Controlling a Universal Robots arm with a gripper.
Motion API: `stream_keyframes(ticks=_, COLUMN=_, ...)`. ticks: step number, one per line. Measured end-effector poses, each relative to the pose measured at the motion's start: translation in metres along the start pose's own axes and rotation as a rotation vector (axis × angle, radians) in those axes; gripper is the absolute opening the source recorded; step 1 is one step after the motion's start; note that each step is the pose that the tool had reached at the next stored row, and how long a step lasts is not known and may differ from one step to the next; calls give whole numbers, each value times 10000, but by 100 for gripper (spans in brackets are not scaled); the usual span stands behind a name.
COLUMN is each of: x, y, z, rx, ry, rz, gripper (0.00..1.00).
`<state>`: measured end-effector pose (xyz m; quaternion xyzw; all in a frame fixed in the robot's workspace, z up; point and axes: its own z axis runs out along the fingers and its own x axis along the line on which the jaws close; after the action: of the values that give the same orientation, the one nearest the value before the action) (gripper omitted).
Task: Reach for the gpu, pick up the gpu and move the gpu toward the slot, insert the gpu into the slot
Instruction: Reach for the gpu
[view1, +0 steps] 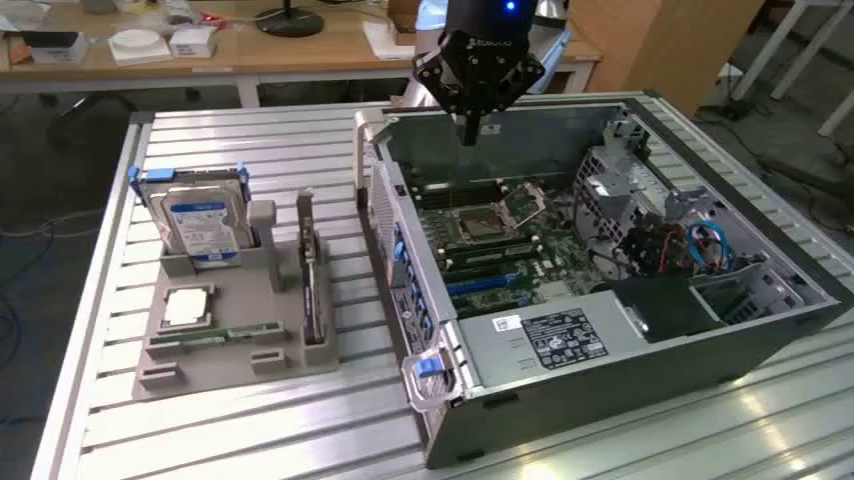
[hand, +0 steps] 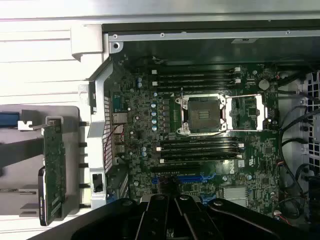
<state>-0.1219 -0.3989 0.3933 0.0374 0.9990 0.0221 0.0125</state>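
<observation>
The robot's fingers (view1: 469, 126) are clenched together with nothing between them, and hang over the far end of an open computer case (view1: 641, 372). The gpu (view1: 311, 275) sits well apart from the fingers, outside the case toward the exterior view's left. It stands on its long edge in a grey holder (view1: 227, 368) on the slatted metal worktop (view1: 240, 150). It is a thin, flat card: dark from the side, green with small components in the wrist view, with a silver metal bracket at one end. The slot (hand: 182, 178), a narrow blue strip on the green motherboard (hand: 145, 125), lies just beside the fingers in the wrist view. A hard drive (view1: 200, 228) in the same holder, further from the fingers than the gpu, carries a blue-and-white label (its writing is unreadable). A white label (view1: 561, 338) inside the case is also too small to read.
</observation>
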Motion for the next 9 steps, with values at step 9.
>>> stream_keyframes(ticks=9, x=0, y=0, z=0, rx=0, ry=0, rz=0, gripper=10)
